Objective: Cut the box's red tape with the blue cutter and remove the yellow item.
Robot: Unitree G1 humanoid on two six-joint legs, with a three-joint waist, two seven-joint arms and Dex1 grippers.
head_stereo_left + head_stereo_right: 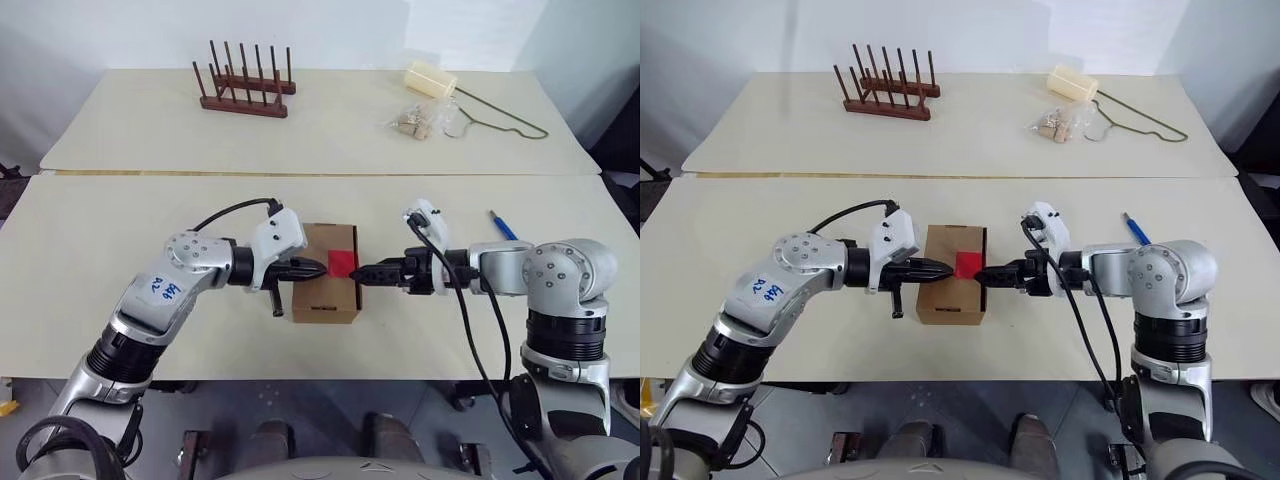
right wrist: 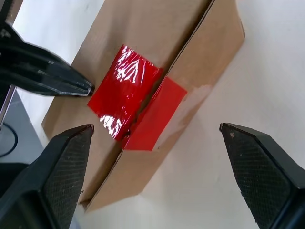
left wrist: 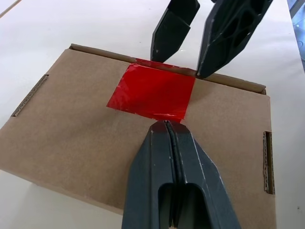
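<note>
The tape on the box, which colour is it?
Glossy red tape, seen best in the left wrist view.

Head pair overlooks table (image 1: 120,230), wrist views close on box (image 3: 71,138)

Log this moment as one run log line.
left gripper: shut, at red tape | right gripper: open, by box | blue cutter: on table

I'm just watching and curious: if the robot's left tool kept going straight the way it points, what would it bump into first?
Probably the small red square tape on the brown cardboard box: the shut left tool points at the tape's near edge. The open right tool stands beyond it; the height above the box is unclear.
</note>
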